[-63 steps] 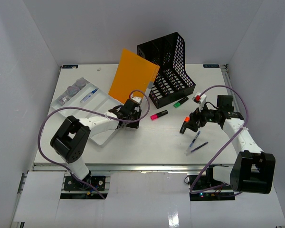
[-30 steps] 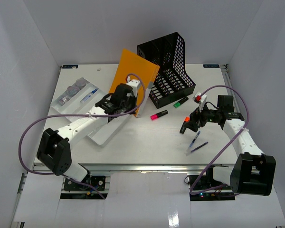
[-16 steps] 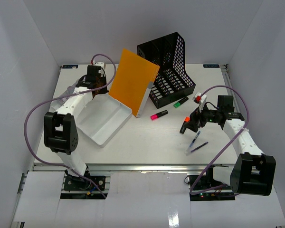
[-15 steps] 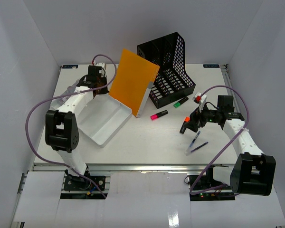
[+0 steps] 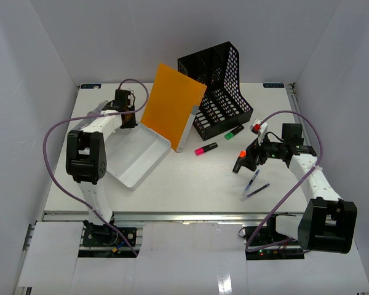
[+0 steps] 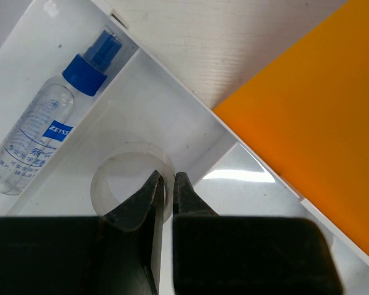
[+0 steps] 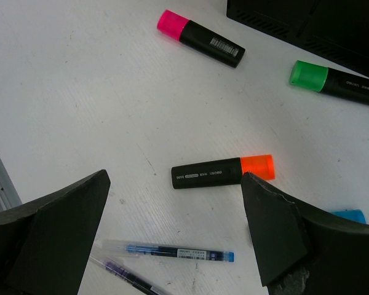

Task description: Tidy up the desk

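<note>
Desk: spans scene, beneath everything. Probably sorting tray, far left. Pinches rim of clear ring with left gripper; next needs lowering and release into tray. Holds right gripper spread wide above orange highlighter, right. Counts: two pens, one bottle, three highlighters plus blue cap.

The desk is matt white, faintly grained; its near rail is bare metal. The tray is glossy white plastic, the bottle clear plastic, the roll translucent, the orange sheet smooth and matt, the holder black perforated plastic
</note>
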Controlling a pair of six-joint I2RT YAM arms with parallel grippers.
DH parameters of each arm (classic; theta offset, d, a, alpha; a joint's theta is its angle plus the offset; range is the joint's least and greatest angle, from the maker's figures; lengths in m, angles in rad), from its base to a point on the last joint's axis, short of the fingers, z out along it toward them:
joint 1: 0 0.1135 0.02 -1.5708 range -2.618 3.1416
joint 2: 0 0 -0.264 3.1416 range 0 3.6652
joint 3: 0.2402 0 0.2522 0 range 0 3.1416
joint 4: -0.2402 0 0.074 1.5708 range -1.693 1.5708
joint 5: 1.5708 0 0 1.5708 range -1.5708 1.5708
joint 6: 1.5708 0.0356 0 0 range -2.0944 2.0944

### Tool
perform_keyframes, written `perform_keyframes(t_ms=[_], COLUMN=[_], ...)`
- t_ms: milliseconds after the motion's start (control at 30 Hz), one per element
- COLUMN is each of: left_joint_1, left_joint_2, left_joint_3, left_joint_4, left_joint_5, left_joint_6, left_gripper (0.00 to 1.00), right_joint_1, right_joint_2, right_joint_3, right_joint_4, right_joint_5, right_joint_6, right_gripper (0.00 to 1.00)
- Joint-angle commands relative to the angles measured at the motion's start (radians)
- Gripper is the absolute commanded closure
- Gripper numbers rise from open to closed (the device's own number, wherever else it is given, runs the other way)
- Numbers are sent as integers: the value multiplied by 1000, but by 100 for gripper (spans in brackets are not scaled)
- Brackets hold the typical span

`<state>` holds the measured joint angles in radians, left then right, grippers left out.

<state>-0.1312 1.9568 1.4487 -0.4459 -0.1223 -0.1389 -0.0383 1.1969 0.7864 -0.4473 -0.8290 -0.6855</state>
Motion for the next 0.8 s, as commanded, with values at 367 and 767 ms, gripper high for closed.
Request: perform_keyframes(t_ms=[367, 767], left_joint_1=[45, 45], left_joint_2=[-19, -170], left_joint_3=[14, -30], left_joint_4=[9, 6], left_joint_5=[-4, 120], left_joint_6=[-20, -64], left_gripper=[69, 19], right_joint_1=[-9, -22], right_joint_2=[-5, -1], right_joint_3=[6, -6], right_joint_4=[-11, -12], right_joint_5=[-32, -37], right_joint_6=[-14, -33], right_gripper=[6, 6])
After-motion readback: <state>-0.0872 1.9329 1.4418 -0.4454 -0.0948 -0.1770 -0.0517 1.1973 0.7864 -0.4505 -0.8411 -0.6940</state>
